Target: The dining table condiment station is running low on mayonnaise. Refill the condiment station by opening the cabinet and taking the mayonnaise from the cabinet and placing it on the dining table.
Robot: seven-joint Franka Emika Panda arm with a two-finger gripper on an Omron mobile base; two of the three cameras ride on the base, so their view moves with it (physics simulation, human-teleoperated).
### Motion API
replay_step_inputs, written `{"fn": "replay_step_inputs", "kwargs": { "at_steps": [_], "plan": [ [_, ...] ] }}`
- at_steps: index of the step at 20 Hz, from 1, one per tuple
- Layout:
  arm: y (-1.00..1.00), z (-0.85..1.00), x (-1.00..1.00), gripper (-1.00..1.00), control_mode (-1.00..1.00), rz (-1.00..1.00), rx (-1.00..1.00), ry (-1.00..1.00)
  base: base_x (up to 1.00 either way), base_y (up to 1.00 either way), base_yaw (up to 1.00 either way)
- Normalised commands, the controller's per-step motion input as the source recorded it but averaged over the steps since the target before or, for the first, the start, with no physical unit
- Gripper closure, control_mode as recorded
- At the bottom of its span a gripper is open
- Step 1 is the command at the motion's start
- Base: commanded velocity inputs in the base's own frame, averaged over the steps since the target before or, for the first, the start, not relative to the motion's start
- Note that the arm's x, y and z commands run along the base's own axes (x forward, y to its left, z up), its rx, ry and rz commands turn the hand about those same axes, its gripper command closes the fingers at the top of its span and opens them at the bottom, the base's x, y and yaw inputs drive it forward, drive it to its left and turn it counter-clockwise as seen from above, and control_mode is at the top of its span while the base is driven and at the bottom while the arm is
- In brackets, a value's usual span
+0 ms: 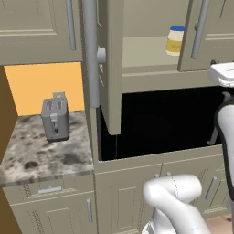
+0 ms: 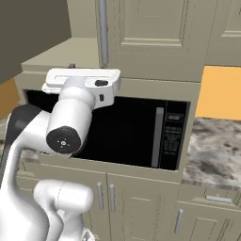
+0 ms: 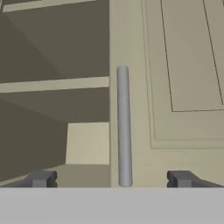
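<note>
Mayonnaise, blue-lidded, yellow-labelled, stands in cabinet; pincer wide open, empty.

The cabinet is beige-taupe all over, its panelled doors edged with slightly darker grooves, and its inner shelf a paler cream. Its long bar handle is plain mid grey. The mayonnaise has a blue lid, a creamy-yellow body and a stronger yellow label. The toaster is silvery grey with a darker front panel. The counter under it is mottled grey-brown marble with dark blotches, and the wall behind is flat orange. The microwave is black with a grey handle strip. The gripper shows dark grey fingertips, and the arm is white with dark joints
</note>
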Motion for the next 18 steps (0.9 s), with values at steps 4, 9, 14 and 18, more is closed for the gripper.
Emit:
{"fn": "replay_step_inputs", "kwargs": {
  "at_steps": [4,9,14,18],
  "plan": [
    [0.0,0.04,0.57,-1.0,-1.0,0.0,0.01,0.0,0.0,0.0,0.0],
    [0.0,0.0,0.54,-1.0,-1.0,0.0,0.0,0.0,0.0,0.0,0.0],
    [0.0,0.0,0.56,-1.0,-1.0,0.0,0.0,0.0,0.0,0.0,0.0],
    [0.0,0.0,0.61,-1.0,-1.0,0.0,0.0,0.0,0.0,0.0,0.0]
  ]
}}
